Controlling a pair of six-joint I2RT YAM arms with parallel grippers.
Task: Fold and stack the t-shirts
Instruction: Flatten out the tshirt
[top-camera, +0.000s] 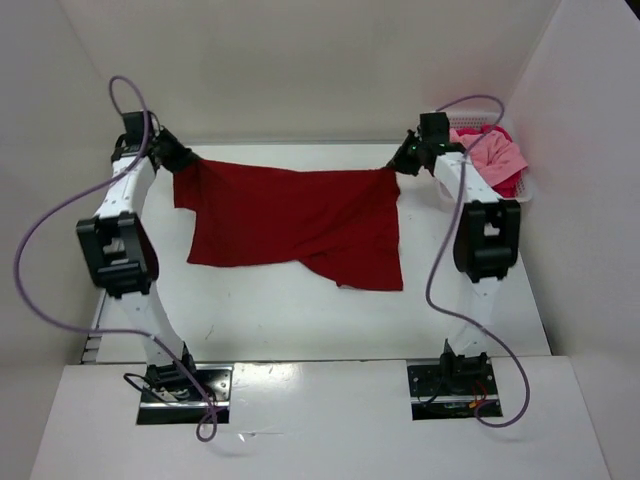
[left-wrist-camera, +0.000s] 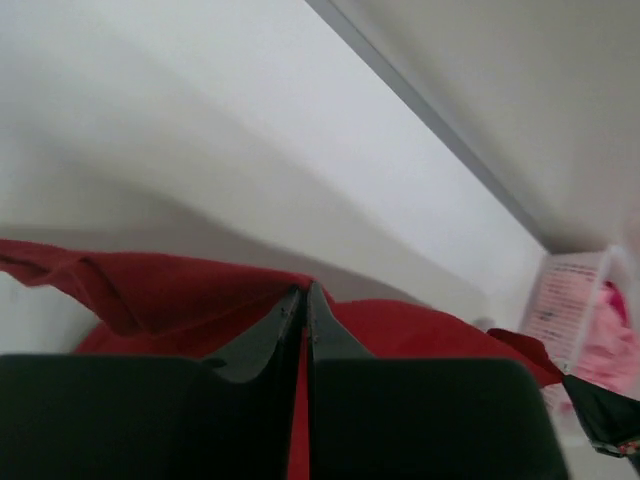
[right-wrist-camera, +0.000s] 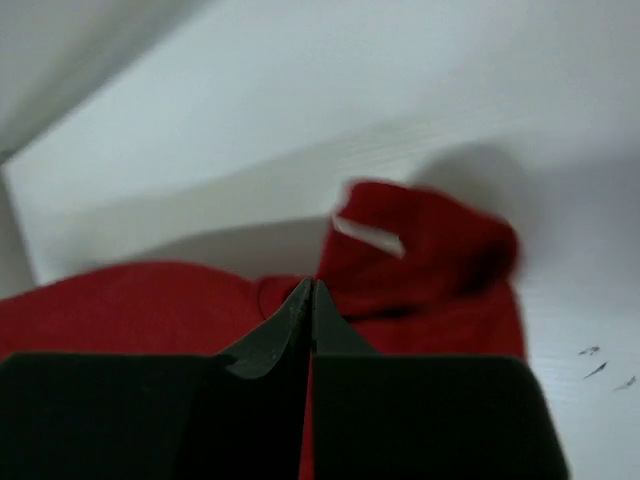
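Dark red shirt (top-camera: 290, 215) is spread across the far half of the tabletop (top-camera: 300, 320). One upper corner is pinched in the left tool (top-camera: 180, 160), the other in the right tool (top-camera: 398, 165). Both tools are clamped nearly flat on cloth. The near hem is seen rucked at the right. Risk noted: only a thin edge is gripped at each side, so slippage under an outward pull is judged possible, and the ruck could be carried into the fold. Pink shirts (top-camera: 495, 152) lie in the basket (top-camera: 528, 188).
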